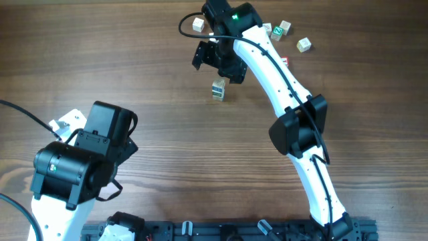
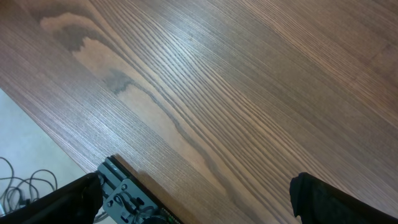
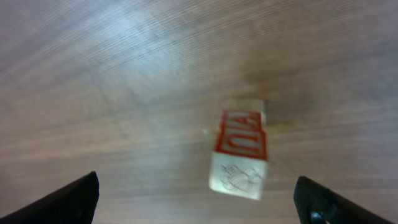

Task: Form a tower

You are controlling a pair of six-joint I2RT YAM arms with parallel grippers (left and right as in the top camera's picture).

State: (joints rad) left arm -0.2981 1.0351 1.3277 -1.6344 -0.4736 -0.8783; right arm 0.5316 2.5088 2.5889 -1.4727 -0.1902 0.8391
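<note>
- The tower (image 1: 218, 89) stands on the table (image 2: 217, 74), just below my right gripper (image 1: 215, 60). I count three cubes in it, one on another, though the wrist view is blurred.
- Several loose cubes (image 1: 304, 45) lie apart from it on the far side, so I judge that the stacking is begun but not finished.
- My right gripper has its fingers spread wide; it holds nothing and does not touch the tower.
- My left gripper (image 2: 199, 196) is also spread wide and empty, over bare wood, well apart from the tower.
</note>
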